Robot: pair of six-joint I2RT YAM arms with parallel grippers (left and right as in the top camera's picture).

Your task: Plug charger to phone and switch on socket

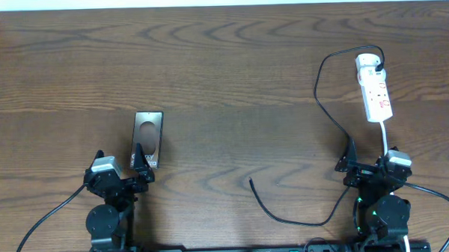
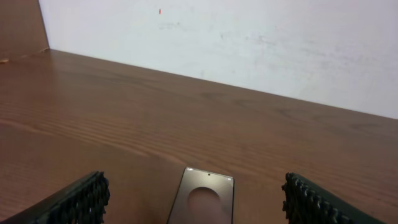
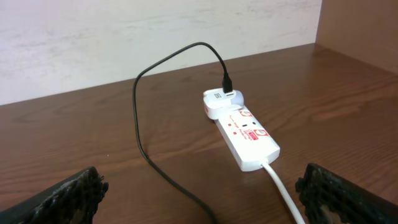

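Overhead, the phone (image 1: 148,138) lay left of centre, just above the spread left gripper (image 1: 119,163). The socket (image 1: 374,87) sat upper right, and the charger (image 1: 317,89) trailed from it to lower centre.

In the left wrist view, the phone (image 2: 204,198) lay at bottom centre.

In the right wrist view, the socket (image 3: 245,134) lay right of centre, and the right gripper (image 3: 202,199) was spread.

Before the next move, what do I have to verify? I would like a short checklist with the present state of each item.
1. Left tool open and empty: ok.
2. Right tool open and empty: ok.
3. Phone lying flat, just in front of the left tool: ok.
4. Free tip of the cable uncovered, between the two arms: ok.
5. Cable's other end plugged in at the far end of the power strip: ok.
6. Power strip switched on or off: cannot tell.
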